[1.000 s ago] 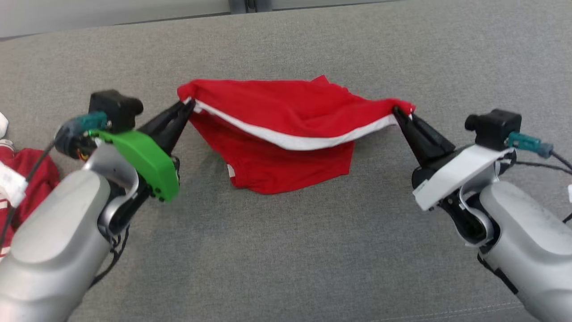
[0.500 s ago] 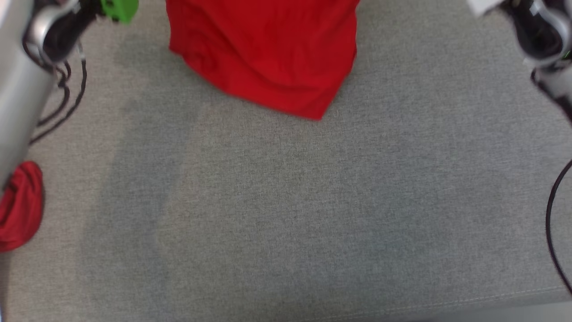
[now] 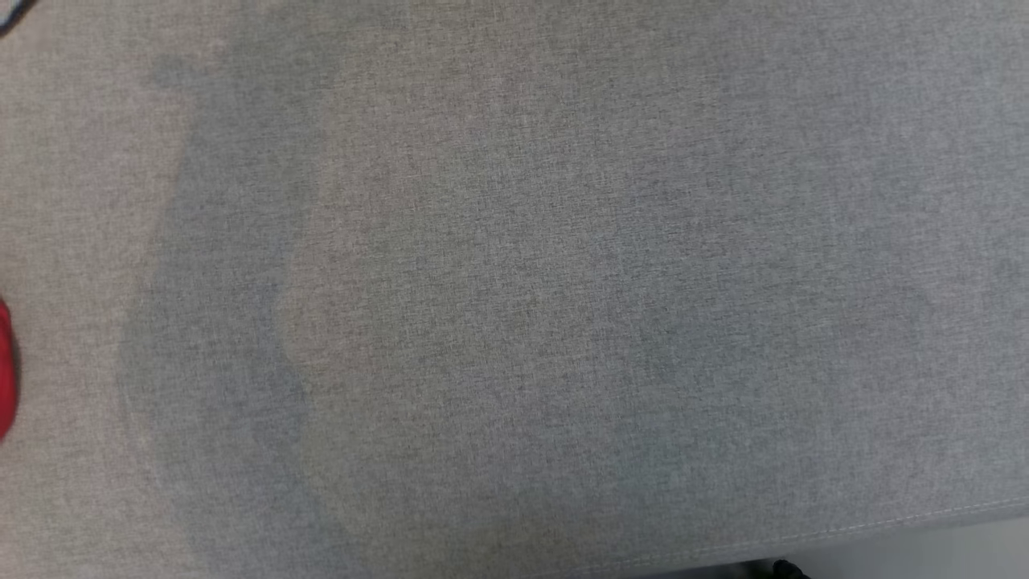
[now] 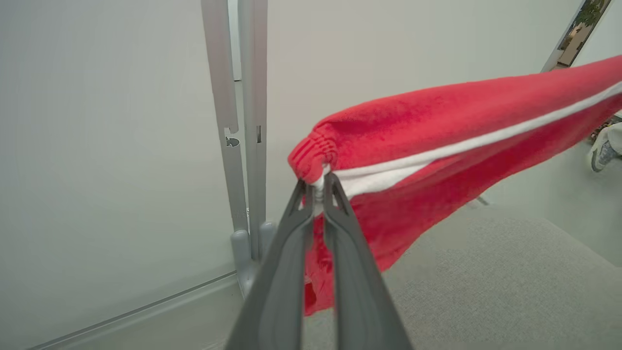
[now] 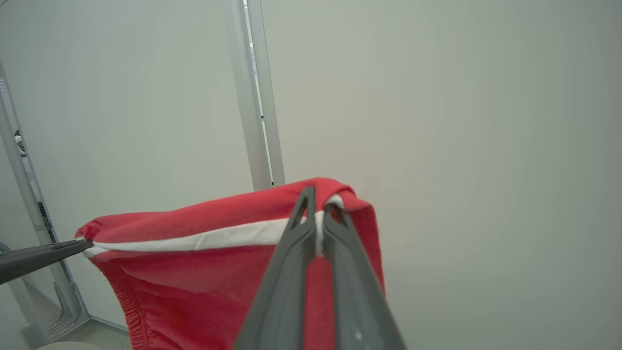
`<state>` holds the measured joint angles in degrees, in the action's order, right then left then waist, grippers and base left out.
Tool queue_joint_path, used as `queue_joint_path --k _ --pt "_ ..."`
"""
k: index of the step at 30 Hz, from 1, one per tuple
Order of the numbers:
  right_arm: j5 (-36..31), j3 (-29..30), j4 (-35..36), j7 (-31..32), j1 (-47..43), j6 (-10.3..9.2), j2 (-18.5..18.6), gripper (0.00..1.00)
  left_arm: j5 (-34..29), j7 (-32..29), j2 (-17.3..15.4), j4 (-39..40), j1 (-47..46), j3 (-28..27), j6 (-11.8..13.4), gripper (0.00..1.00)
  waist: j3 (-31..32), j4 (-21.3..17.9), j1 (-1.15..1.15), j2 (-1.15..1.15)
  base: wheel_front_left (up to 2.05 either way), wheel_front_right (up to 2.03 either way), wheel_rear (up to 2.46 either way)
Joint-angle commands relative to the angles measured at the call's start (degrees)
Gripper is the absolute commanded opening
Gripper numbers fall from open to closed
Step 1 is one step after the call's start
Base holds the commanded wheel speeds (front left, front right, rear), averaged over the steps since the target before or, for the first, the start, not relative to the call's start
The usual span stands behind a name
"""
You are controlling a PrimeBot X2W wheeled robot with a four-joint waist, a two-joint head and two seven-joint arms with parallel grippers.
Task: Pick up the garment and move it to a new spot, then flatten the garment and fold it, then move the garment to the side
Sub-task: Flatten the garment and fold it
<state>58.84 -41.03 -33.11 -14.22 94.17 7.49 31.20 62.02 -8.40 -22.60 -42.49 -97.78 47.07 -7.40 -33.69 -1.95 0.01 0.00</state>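
The left jaws are pinching shut on one corner of the red garment (image 4: 437, 126) at its white-trimmed band, and the right jaws are clamping the opposite corner. The band is therefore stretching from one arm to the other as the long axis, while the rest of the cloth is hanging below it. The garment is hanging in the air, clear of the grey cushioned surface (image 3: 514, 289), and I judge that laying it in a new spot is calling for both arms travelling together, neither being nearer
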Motion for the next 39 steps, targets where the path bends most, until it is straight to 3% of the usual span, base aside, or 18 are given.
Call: queue_joint_path --k 1,6,11,16,27,31,39 --pt "0.75 -0.79 -0.34 -0.41 -0.13 0.00 0.61 0.00 1.11 0.06 -0.14 -0.12 1.17 1.26 -0.12 0.00 0.55 -0.12 -0.01 0.00 0.00 0.00 0.00" --pt "2.43 -4.93 1.41 -0.79 -6.52 0.01 1.80 0.00 3.85 -0.66 -1.55 1.97 6.86 7.39 -0.12 0.00 2.22 -0.20 -0.01 0.00 0.00 0.00 0.00" --pt "3.69 -9.16 6.67 -0.99 -16.77 0.01 3.67 0.00 6.47 -0.15 -5.71 6.40 15.27 13.58 -0.12 0.00 6.27 -0.67 -0.01 0.00 0.00 0.00 0.00" --pt "5.11 -12.99 11.23 -0.82 -28.55 0.00 7.80 0.00 11.23 -1.72 -9.71 12.33 24.72 18.64 -0.12 0.00 12.45 -0.59 -0.01 0.00 0.00 0.00 0.00" --pt "16.54 -19.98 19.29 11.97 -46.49 -0.01 17.29 0.00 21.55 -13.16 -14.30 21.63 41.21 24.34 0.06 0.00 26.07 -0.11 -0.01 0.00 0.00 0.00 0.00" --pt "18.89 -22.03 22.78 17.07 -51.22 -0.01 20.72 0.00 23.48 -17.01 -15.39 26.38 46.24 25.14 1.51 0.00 28.85 0.27 -0.01 0.00 0.00 0.00 0.00" --pt "23.52 -22.70 30.42 26.65 -56.30 -0.02 28.56 0.00 27.37 -24.68 -19.89 38.34 51.98 25.79 6.71 0.00 29.54 1.02 -0.01 0.00 0.00 0.00 0.00"
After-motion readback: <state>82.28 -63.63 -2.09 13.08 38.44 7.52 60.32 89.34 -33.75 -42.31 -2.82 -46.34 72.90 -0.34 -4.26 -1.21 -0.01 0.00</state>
